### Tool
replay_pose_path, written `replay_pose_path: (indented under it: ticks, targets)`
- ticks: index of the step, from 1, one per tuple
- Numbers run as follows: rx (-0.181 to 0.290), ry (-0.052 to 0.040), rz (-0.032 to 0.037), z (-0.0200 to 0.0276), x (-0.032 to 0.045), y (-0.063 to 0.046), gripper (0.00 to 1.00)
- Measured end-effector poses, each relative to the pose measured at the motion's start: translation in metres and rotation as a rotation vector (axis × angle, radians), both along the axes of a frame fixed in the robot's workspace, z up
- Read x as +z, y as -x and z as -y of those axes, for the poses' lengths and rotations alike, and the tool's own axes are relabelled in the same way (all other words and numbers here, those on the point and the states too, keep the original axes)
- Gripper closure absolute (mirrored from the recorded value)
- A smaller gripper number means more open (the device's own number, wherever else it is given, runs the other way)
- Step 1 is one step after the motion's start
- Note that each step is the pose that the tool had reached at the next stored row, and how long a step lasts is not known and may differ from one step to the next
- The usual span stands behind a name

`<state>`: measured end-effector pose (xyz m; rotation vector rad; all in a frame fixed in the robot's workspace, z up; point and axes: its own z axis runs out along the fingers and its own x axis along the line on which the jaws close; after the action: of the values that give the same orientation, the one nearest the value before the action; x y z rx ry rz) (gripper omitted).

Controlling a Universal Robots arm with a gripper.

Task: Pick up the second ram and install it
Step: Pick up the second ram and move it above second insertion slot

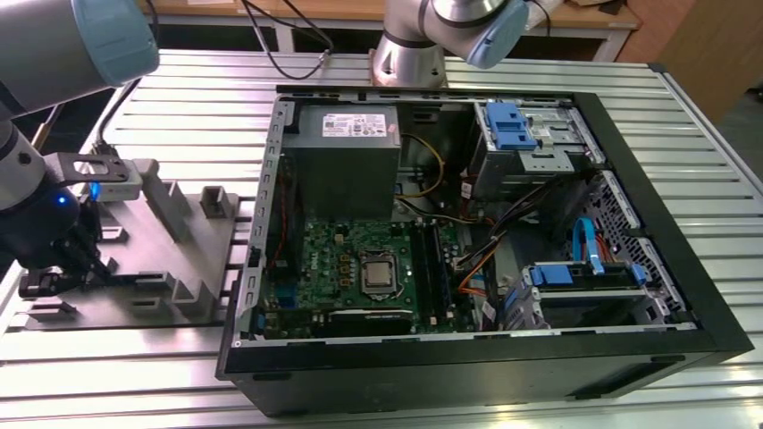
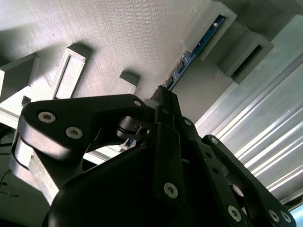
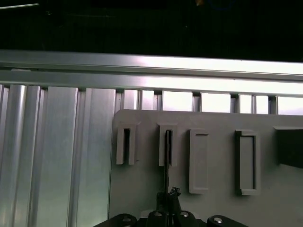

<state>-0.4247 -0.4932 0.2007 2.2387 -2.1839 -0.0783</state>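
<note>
The second ram (image 3: 167,161) is a thin dark stick seen edge-on, standing in a narrow slot of the grey holder block (image 3: 142,189). In the second wrist view the ram's blue-green edge (image 2: 195,46) runs from a raised grey slot down to my fingertips. My gripper (image 3: 168,195) has its fingers closed together on the stick's near end, and the black linkage (image 2: 163,92) converges on it. In the exterior view my gripper (image 1: 46,281) sits low over the holder block (image 1: 155,259), at the exterior view's left of the open computer case (image 1: 274,223).
The green motherboard (image 1: 357,268) lies inside the case, with long black slots (image 1: 435,268) beside the processor socket. A grey power supply (image 1: 346,152), cables and blue drive bays (image 1: 513,125) crowd the case. A second arm's base (image 1: 406,49) stands behind it. Ribbed aluminium table (image 3: 47,156) surrounds the holder.
</note>
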Motion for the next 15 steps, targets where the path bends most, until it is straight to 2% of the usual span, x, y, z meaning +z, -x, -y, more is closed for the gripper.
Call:
replay_pose_path:
  ticks: [1,15]
  targets:
    - [0.000,-0.0001,0.0000,0.0000,0.0000,0.0000,0.87]
    - [0.000,0.0000,0.0000,-0.0002,0.0000,0.0000,0.87]
